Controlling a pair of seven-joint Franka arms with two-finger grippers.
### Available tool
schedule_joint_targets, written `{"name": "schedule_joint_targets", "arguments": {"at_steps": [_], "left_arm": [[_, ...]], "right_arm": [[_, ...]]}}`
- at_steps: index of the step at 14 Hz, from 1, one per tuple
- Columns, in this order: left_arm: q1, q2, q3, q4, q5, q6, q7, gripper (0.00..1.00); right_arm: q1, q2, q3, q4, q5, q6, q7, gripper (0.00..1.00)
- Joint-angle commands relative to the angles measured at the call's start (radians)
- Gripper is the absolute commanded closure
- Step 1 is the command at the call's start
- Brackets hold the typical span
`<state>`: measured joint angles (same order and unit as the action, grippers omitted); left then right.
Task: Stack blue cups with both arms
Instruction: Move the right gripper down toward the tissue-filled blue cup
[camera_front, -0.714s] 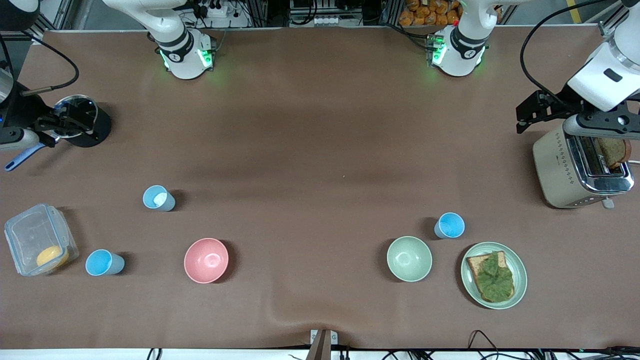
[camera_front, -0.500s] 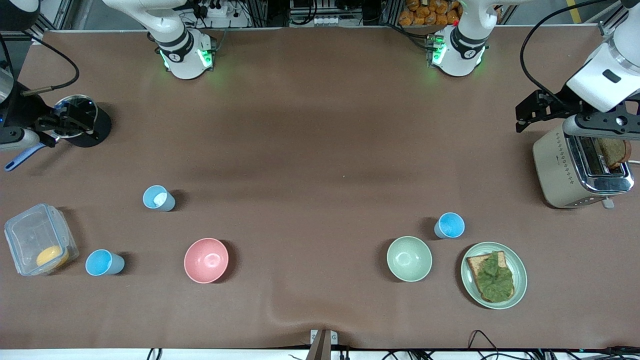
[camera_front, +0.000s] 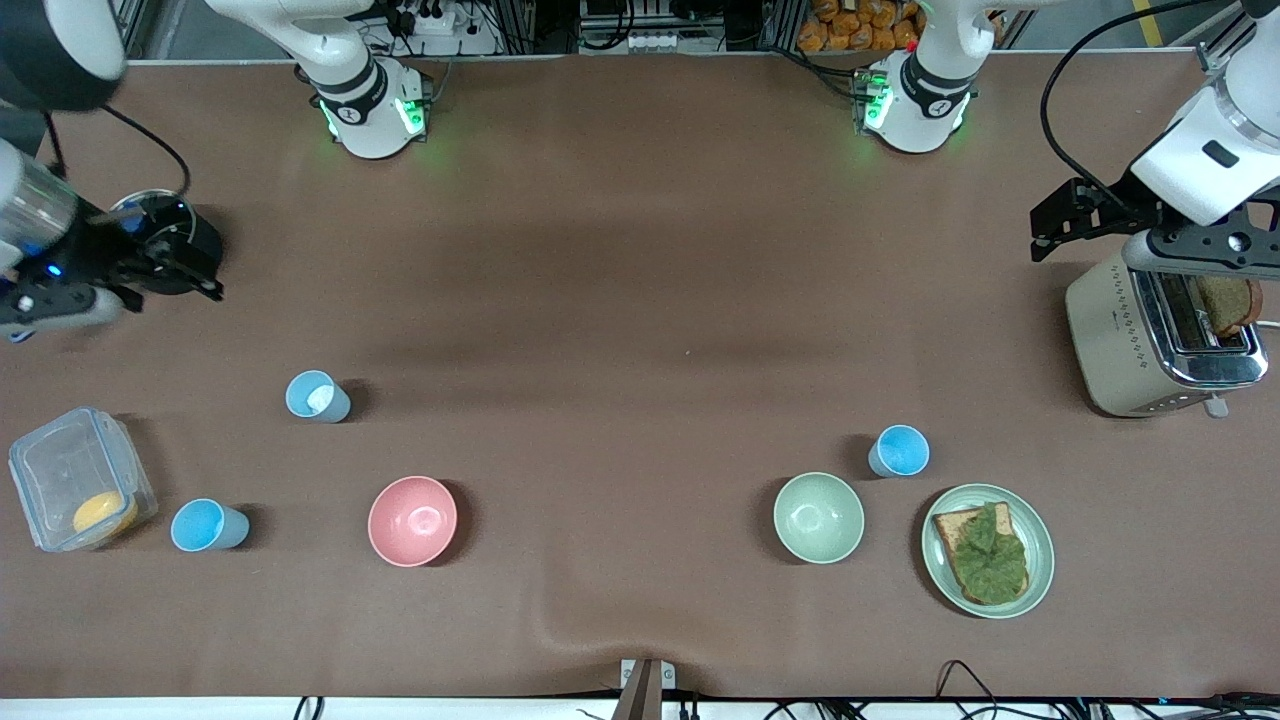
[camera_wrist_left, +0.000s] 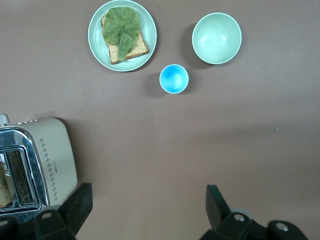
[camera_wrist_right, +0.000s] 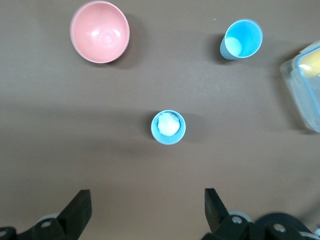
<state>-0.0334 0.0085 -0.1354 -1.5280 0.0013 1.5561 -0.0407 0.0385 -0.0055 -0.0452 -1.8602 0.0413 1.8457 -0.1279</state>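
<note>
table (camera_front: 640, 250): brown cloth cover
12 o'clock: two arm bases
3 o'clock: toaster (camera_front: 1150, 345)
4–5 o'clock: blue cup (camera_front: 899, 451), pale green bowl (camera_front: 818, 517), plate (camera_front: 1040, 545) of toast
7–8 o'clock: pink bowl (camera_front: 412, 521), blue cup (camera_front: 316, 397) with a white lumpy item inside, third blue cup (camera_front: 205, 526), clear container (camera_front: 70, 480)
9–10 o'clock: black round object (camera_front: 185, 245)

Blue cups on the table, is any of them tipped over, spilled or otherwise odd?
Nothing stands out. All three blue cups stand upright and apart, none stacked yet. The paler cup only has a white lumpy item inside. Both the left gripper and right gripper are open and empty.
</note>
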Motion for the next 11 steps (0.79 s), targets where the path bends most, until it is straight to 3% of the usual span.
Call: {"name": "schedule_joint_targets", "arguments": {"at_steps": [1, 4, 11], "left_arm": [[0.013, 0.014, -0.001, 0.022, -0.024, -0.025, 0.021, 0.0], [0.033, 0.022, -0.003, 0.017, -0.023, -0.025, 0.025, 0.0], [0.044, 0.04, -0.003, 0.008, -0.023, -0.028, 0.022, 0.0]], "right_arm": [[-0.042, 0.066, 0.03, -0.096, -0.011, 0.108, 0.002, 0.0], [-0.037, 0.175, 0.056, -0.1, -0.004, 0.138, 0.002, 0.0], [-0.02, 0.291, 0.073, -0.145, -0.008, 0.349, 0.002, 0.0]]}}
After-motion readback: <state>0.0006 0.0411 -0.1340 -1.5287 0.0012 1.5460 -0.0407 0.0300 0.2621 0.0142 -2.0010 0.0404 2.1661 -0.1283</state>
